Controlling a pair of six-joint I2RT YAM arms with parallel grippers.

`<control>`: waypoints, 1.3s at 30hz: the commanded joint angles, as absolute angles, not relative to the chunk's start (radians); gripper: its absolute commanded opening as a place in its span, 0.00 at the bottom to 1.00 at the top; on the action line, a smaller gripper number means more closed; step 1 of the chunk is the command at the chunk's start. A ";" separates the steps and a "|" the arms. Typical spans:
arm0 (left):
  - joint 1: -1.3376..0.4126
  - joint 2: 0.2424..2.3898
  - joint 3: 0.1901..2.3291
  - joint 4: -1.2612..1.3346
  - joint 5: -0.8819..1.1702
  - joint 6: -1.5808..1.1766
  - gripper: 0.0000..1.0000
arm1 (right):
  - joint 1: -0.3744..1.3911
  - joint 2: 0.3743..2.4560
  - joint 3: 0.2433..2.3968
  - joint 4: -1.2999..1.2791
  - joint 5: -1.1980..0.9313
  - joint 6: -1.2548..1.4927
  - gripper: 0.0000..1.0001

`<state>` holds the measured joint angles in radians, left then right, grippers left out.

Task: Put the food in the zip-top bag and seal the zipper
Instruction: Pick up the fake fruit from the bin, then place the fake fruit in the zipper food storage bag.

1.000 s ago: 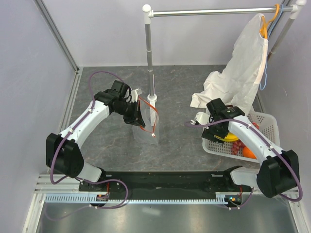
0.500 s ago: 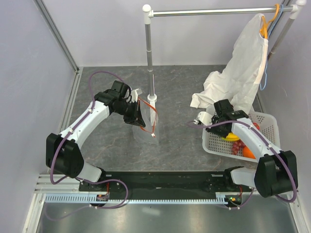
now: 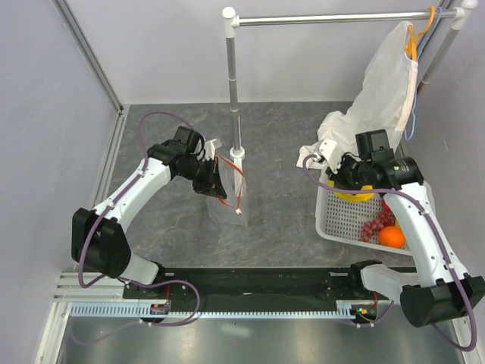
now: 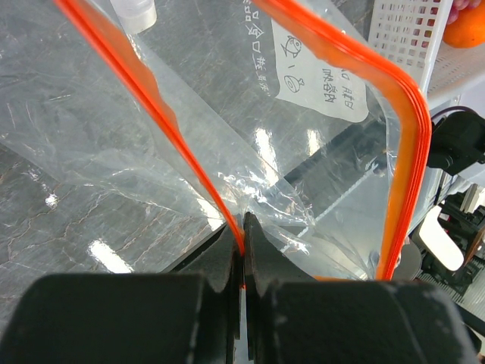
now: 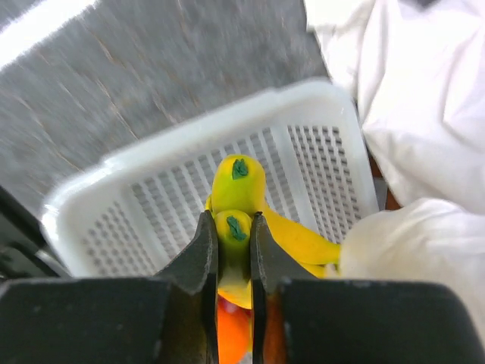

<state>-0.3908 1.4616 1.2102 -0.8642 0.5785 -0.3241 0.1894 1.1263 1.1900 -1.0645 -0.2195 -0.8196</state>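
The clear zip-top bag (image 3: 231, 193) stands on the table with its mouth held open. My left gripper (image 3: 215, 180) is shut on its red zipper (image 4: 155, 106), and the strip runs into the closed jaws (image 4: 243, 227). A small white slider (image 3: 239, 213) sits at the near end of the zipper. My right gripper (image 5: 233, 221) is shut on the yellow banana (image 5: 238, 182) and holds it just above the white mesh basket (image 3: 341, 227). The dark red grapes (image 3: 377, 225) and the orange (image 3: 392, 237) lie in the basket.
A white cloth bag (image 3: 371, 114) hangs from an orange hanger on the rail and drapes onto the basket's far edge. A metal pole (image 3: 234, 83) stands just behind the zip-top bag. Grey walls close in the table on the left and at the back.
My right gripper closed on the banana in the basket and lifted it, swinging up and toward the back. The left arm and the bag have not moved.
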 commanded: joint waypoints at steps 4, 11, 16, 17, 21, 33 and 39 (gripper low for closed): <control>-0.397 1.443 1.212 -0.845 0.629 -0.318 0.02 | 0.187 1.147 1.483 -1.138 -0.708 -0.496 0.00; -0.397 1.437 1.195 -0.845 0.673 -0.307 0.02 | 0.189 1.183 1.406 -0.875 -1.044 -0.065 0.00; -0.397 1.428 1.190 -0.854 0.670 -0.295 0.02 | 0.201 1.195 1.258 -0.660 -1.132 0.224 0.00; -0.397 1.430 1.190 -0.854 0.670 -0.295 0.02 | 0.207 1.193 1.244 -0.632 -1.137 0.242 0.00; -0.397 1.436 1.187 -0.853 0.692 -0.287 0.02 | 0.247 1.160 1.203 -0.410 -1.143 0.427 0.00; -0.396 1.410 1.161 -0.844 0.828 -0.259 0.02 | 0.540 1.209 1.215 0.530 -1.094 0.997 0.00; -0.394 1.404 1.155 -0.862 0.911 -0.216 0.02 | 0.624 1.288 1.229 0.578 -1.127 0.965 0.00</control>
<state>-0.3904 1.4357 1.1580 -0.8589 0.8017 -0.2844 0.5934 1.2354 1.1954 0.4244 -1.1004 0.9356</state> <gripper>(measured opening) 0.032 0.208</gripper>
